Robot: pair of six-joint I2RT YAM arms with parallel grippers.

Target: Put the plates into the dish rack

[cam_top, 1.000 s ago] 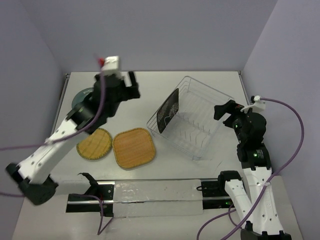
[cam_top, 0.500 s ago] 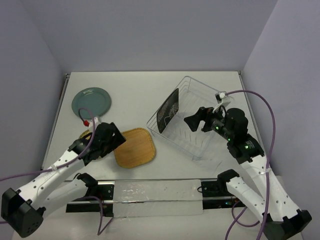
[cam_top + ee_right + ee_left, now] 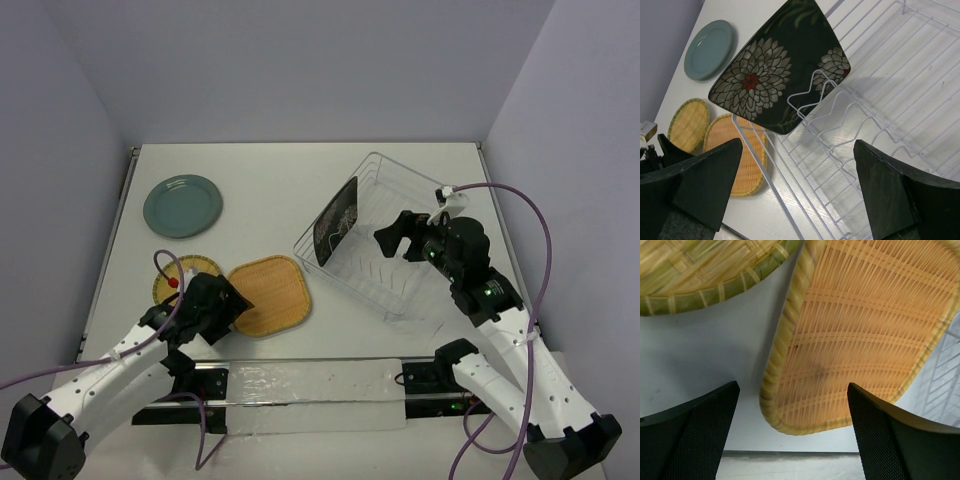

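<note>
Tan woven plate (image 3: pixel 855 340), probably light, stiff and grippy, sits just ahead of the released left claw (image 3: pixel 791 395), whose jaws straddle its near rim, the likely hold.

1. The table (image 3: pixel 270 190) is white and matte, with pale lilac walls (image 3: pixel 300 70) on three sides.
2. A teal plate (image 3: pixel 182 205) lies flat near the far left corner, well apart from everything else.
3. Nearer on the left, a round bamboo plate (image 3: pixel 183 276) lies flat, partly hidden under an arm.
4. Just beside it on the right lies a tan plate (image 3: pixel 268 293), woven and rounded-square. A sliver of bare table shows between the two rims.
5. The wire rack (image 3: pixel 345 278) stands on the right half, turned at an angle to the table's edges.
6. Along the near edge a clear strip (image 3: pixel 300 385) lies over a black rail (image 3: pixel 165 398).
</note>
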